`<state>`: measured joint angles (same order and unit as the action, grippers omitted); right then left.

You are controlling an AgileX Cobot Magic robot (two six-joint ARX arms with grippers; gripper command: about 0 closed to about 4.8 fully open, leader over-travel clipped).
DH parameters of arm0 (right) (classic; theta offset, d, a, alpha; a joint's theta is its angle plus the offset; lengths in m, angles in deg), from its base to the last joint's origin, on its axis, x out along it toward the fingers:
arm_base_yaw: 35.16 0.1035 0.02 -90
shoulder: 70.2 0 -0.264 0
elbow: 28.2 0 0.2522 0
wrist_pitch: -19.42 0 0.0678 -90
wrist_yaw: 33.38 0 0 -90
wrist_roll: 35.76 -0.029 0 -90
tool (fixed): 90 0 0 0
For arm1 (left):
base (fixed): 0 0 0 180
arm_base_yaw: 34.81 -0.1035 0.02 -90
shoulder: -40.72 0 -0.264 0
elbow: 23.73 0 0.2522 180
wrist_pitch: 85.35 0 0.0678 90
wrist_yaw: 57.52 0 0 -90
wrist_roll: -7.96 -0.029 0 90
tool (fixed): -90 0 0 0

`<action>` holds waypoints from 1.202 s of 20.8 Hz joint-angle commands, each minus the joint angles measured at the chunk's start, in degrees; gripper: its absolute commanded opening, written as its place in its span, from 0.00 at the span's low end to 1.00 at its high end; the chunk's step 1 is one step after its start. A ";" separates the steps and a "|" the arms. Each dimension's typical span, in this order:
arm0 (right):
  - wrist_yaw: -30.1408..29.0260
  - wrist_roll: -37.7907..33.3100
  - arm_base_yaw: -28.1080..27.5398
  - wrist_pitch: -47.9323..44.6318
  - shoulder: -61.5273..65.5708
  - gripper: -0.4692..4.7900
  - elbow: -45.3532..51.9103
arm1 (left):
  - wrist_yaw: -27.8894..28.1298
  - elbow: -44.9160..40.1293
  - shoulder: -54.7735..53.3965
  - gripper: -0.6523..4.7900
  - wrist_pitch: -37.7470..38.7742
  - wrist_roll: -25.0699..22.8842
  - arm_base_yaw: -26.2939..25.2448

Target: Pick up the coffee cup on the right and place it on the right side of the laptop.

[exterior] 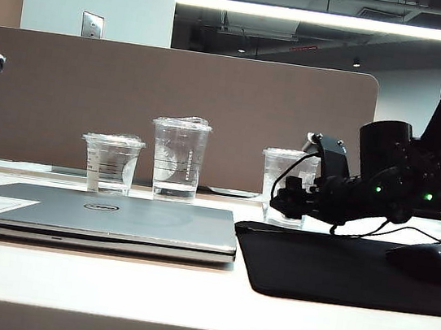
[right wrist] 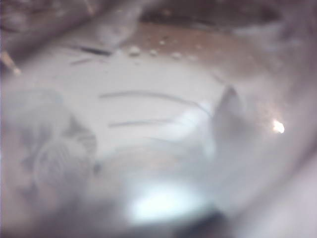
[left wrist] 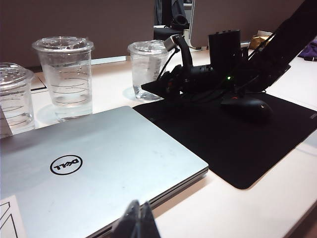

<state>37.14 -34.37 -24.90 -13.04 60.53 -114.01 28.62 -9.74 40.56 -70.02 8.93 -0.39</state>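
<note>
The coffee cup [exterior: 281, 173], clear with a flat lid and thin black lines, stands on the table behind the black mat, right of the laptop [exterior: 115, 216]. My right gripper [exterior: 289, 201] reaches in from the right and is shut on the cup's lower half. In the left wrist view the same gripper [left wrist: 161, 88] sits against the cup [left wrist: 146, 64]. The right wrist view is filled by the blurred cup wall [right wrist: 148, 109], and its own fingers do not show. The left gripper [left wrist: 137, 220] hangs shut and empty over the front edge of the closed Dell laptop [left wrist: 99, 163].
Two other clear cups stand behind the laptop: a short one with a white strip [exterior: 111, 162] and a taller lettered one [exterior: 177, 159]. A black mouse mat [exterior: 337, 268] with a black mouse [exterior: 429, 262] lies right of the laptop. A brown partition [exterior: 171, 109] closes the back.
</note>
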 commanded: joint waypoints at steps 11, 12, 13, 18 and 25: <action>-3.13 -2.23 0.11 -2.25 -16.79 0.65 12.22 | 0.00 0.17 0.09 0.11 -0.33 -0.11 0.04; -3.13 -2.23 0.11 -2.43 -17.70 0.65 13.38 | -0.02 0.17 0.09 0.11 -0.33 -0.11 0.04; -3.08 -2.23 0.11 -2.54 -19.34 0.65 15.37 | 0.00 0.17 0.09 0.11 -0.35 -0.11 0.04; -2.93 -2.25 0.13 -4.26 -26.43 0.65 25.57 | 0.00 0.17 0.09 0.11 -0.37 -0.11 0.04; -3.67 -5.53 1.31 -8.55 -29.73 0.65 33.88 | 0.00 0.17 0.09 0.11 -0.35 -0.11 0.04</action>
<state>34.32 -38.59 -24.22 -18.59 31.51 -80.37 28.62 -9.74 40.65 -70.02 8.93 -0.39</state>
